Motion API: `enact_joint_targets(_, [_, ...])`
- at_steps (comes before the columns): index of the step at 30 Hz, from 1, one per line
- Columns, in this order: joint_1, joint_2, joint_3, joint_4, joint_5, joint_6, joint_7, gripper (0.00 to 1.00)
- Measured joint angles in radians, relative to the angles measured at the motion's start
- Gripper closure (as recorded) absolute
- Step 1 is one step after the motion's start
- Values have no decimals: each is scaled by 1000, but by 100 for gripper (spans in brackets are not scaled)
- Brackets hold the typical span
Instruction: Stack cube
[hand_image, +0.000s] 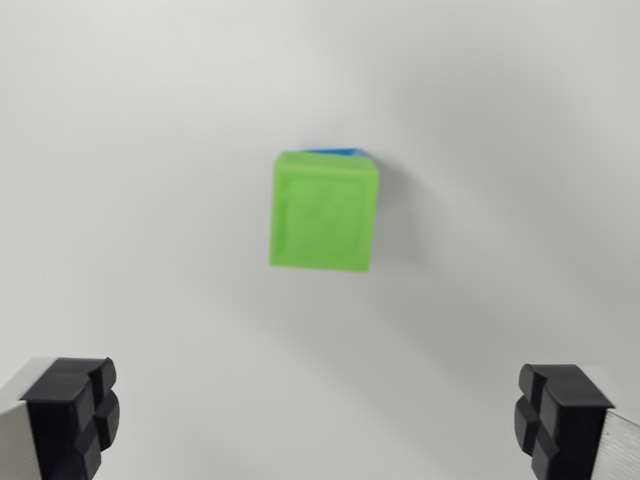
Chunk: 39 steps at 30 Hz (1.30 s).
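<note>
While the claw (320, 420) hangs released above the white bench (120, 150), its two black fingertips (75, 410) spread wide at the bottom corners of the wrist view and holding nothing, the green cube (324, 212) sits atop a blue cube (335, 151), of which only a sliver peeks out at the far edge. No bench edge is in sight. If a pad clips the green cube, I'd expect the stack to topple. No brand, label or writing is readable anywhere.
</note>
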Motion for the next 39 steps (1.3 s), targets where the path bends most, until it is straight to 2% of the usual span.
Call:
enact_joint_targets(22, [0, -67, 0, 111, -1, -177, 1, 0])
enact_joint_targets(39, [0, -78, 0, 152, -1, -229, 1, 0])
